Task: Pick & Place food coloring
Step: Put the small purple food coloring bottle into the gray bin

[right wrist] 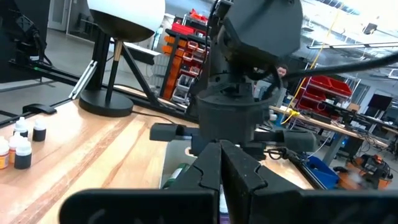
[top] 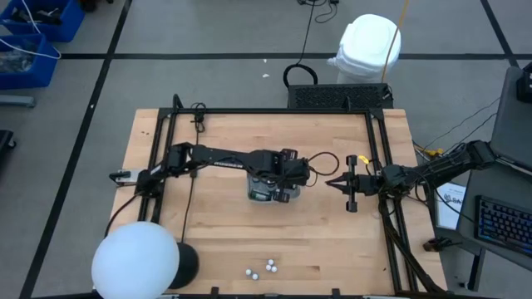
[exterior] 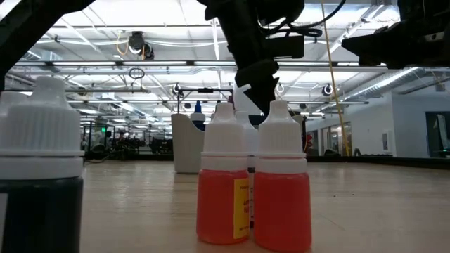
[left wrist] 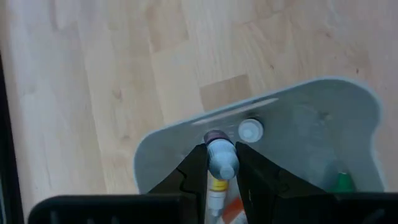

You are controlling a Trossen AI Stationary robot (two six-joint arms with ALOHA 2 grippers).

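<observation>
- My left gripper [left wrist: 221,167] was closed on a small bottle [left wrist: 221,163], its pale cap poking out between my fingers [left wrist: 194,169].
- I held that bottle over the grey tray [left wrist: 348,106] at mid-table, which had another white-capped bottle [left wrist: 250,130] and a green one [left wrist: 341,182] in it.
- My right gripper [top: 334,183] hung just beside the tray, fingers pressed shut on nothing.
- More bottles [top: 263,269] stood in a cluster near the table's [top: 332,249] front edge, well apart from the tray; two red ones [exterior: 254,191] showed close in the low view.
</observation>
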